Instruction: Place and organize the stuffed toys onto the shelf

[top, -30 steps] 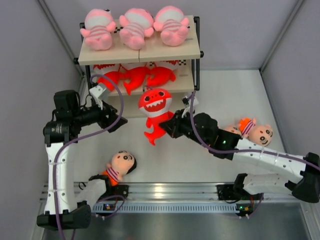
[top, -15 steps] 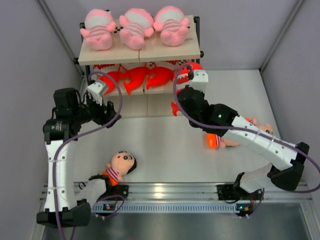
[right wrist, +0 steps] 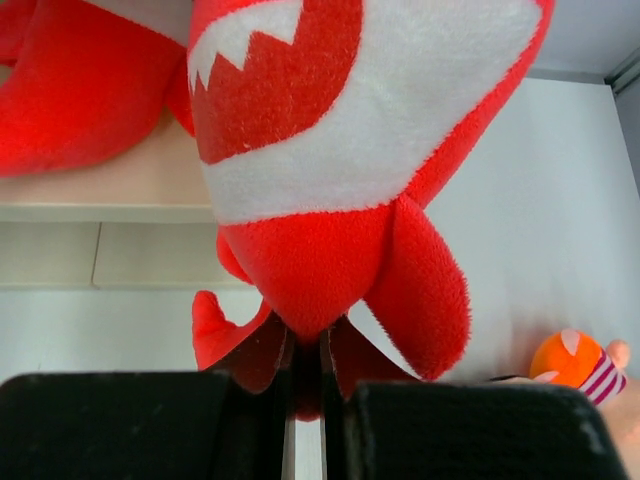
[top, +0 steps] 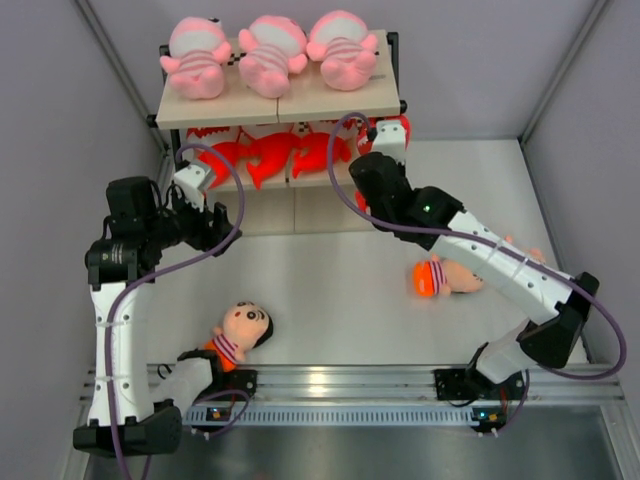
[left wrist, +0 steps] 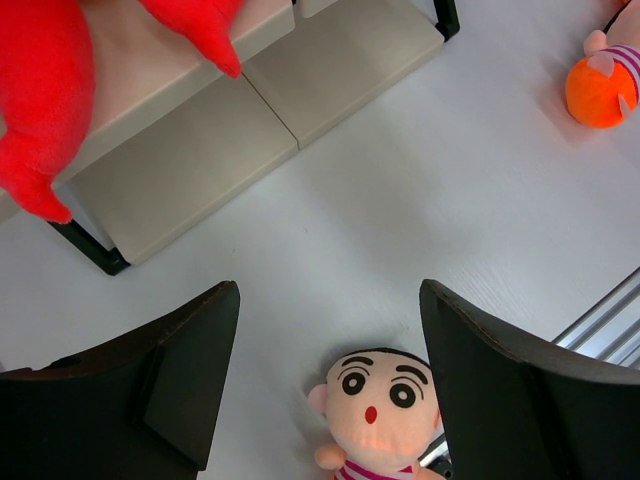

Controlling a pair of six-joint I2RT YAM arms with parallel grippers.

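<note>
Right pincer (right wrist: 305, 352) is clenched on the tail base of the red shark (right wrist: 330, 130) by the shelf (top: 300, 106), a light, floppy plush best pinched there, while left pincer (left wrist: 328, 300) hangs released.

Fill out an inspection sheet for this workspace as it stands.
Surface: white table, unmarked.
Job's things: shelf holds three pink babies on top, red sharks on the middle board; first boy doll lies near the left arm's base, second boy doll under the right arm.
Clutter: nothing seen.
Grippers: left gripper jaws open, empty, above the table; right gripper jaws shut on the held shark at the shelf's right end.
Cables: purple cables loop along both arms.
Surroundings: grey walls; metal rail at the near edge.
</note>
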